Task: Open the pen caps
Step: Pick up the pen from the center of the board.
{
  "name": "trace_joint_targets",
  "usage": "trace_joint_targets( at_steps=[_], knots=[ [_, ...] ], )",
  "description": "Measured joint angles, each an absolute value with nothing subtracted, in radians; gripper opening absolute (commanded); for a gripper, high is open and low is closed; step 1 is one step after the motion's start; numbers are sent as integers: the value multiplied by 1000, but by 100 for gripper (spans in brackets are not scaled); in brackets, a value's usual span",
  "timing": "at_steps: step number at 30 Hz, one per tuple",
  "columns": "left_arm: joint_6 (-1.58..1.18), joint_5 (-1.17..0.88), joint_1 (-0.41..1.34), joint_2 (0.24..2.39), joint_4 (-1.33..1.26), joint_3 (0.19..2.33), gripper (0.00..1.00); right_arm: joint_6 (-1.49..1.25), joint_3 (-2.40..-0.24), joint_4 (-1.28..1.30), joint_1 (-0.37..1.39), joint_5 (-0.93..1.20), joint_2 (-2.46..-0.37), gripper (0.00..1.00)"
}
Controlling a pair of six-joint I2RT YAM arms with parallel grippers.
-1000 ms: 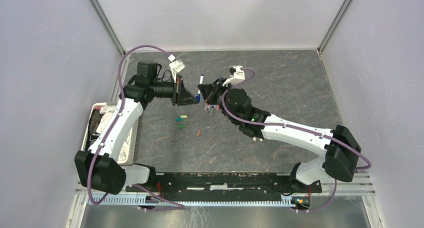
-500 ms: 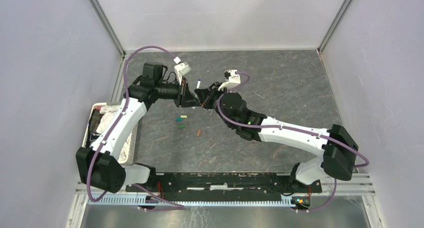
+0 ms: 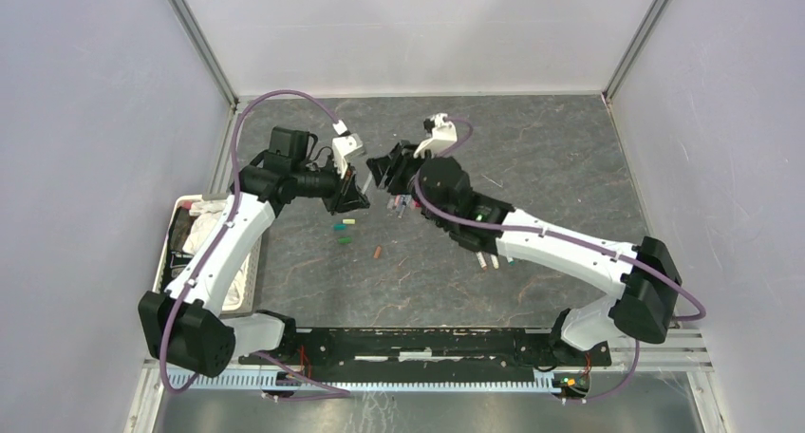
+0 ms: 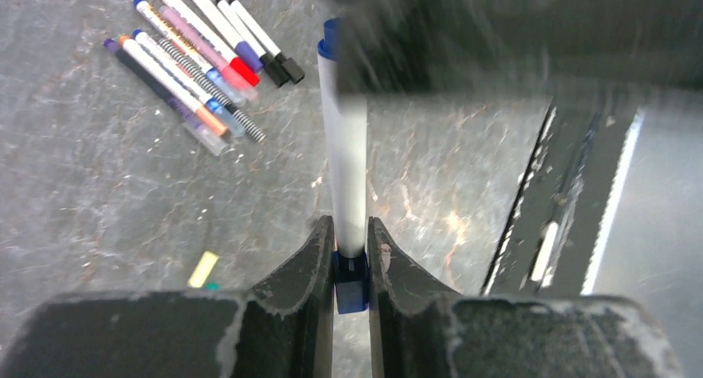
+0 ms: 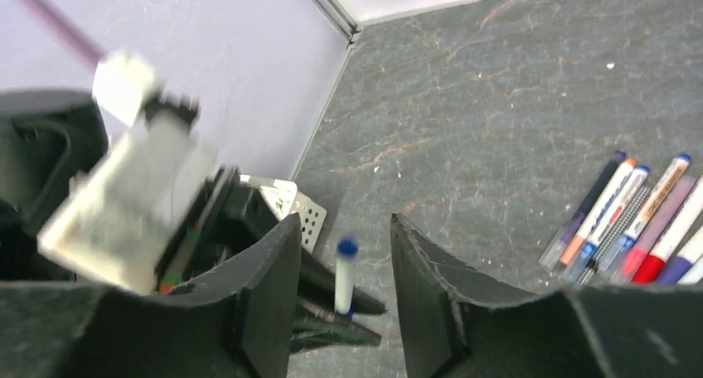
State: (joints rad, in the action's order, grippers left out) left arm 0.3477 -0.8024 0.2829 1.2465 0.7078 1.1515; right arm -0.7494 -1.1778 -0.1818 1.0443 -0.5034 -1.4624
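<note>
My left gripper is shut on the blue end of a white pen. The pen sticks out past the fingers, and its far tip is blue too. From above, the left gripper and my right gripper face each other over the table's back middle. The right gripper stands open, with the pen beyond its jaws and untouched. Loose pen caps lie on the table: yellow, green and brown. Several capped pens lie side by side.
A white perforated basket sits at the table's left edge. More pens lie under the right wrist, and a few beside the right forearm. Grey walls close in the table on three sides.
The right gripper has opened. The left gripper still holds the pen and has swung slightly down.
</note>
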Motion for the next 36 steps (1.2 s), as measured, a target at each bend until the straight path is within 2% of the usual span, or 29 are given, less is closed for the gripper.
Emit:
trace_joint_targets(
  at_steps=[4, 10, 14, 19, 30, 34, 36],
  knots=[
    [561, -757, 283, 1206, 790, 1148, 2, -727, -1237, -107, 930, -310, -1458, 58],
    [873, -685, 303, 1118, 934, 1143, 2, -657, -1319, 90, 737, 110, -1509, 60],
    [1010, -601, 356, 1119, 981, 1116, 2, -624, -1375, 158, 730, 401, -1610, 59],
    [1106, -496, 435, 1119, 1010, 1068, 2, -620, -1378, 218, 744, 626, -1695, 58],
    [1165, -352, 498, 1121, 1002, 1053, 2, -620, -1378, 242, 784, 788, -1738, 55],
    [1166, -322, 525, 1133, 992, 1053, 2, -620, -1378, 242, 809, 805, -1767, 50],
    [1166, -311, 537, 1138, 992, 1053, 2, -620, -1378, 242, 818, 809, -1782, 43]
  ],
)
